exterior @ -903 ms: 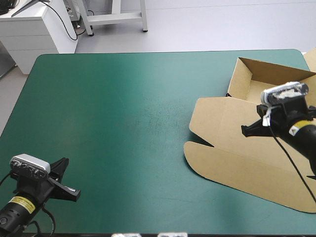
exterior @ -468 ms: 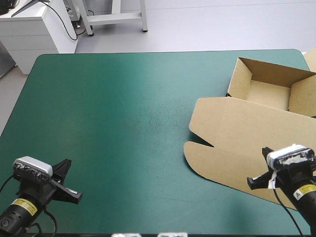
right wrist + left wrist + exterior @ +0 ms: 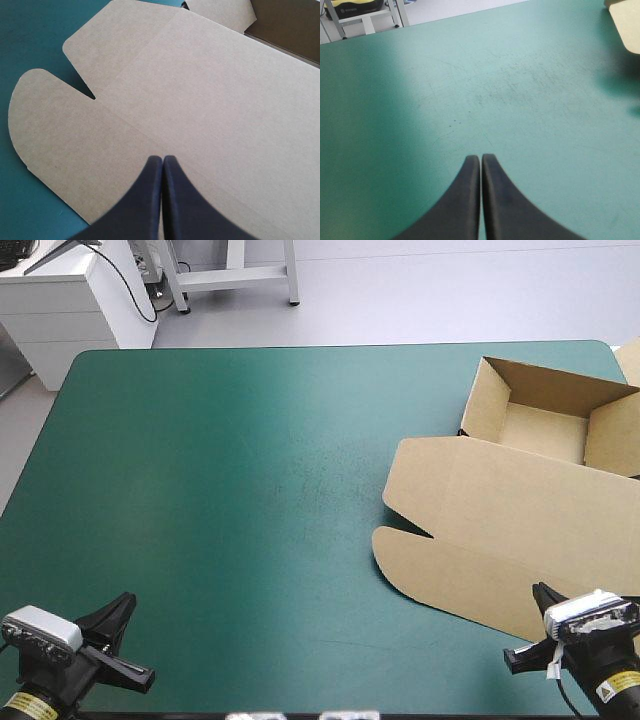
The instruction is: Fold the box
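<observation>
High view: one brown cut-board box (image 3: 500,520) occupies the right part of the teal-green covered surface (image 3: 250,470). Its open tray, walls raised, lies toward the far right corner, and its lid lies flat toward the near edge. Two end effectors sit at the near edge. The left end effector (image 3: 481,159), fingers together, faces bare cover, well apart from the box. The right end effector (image 3: 163,159), fingers together, hangs over the lid's near part. Compared with the earlier frames, both have drawn back toward the near edge; the right one previously stood farther in, at the tray.
</observation>
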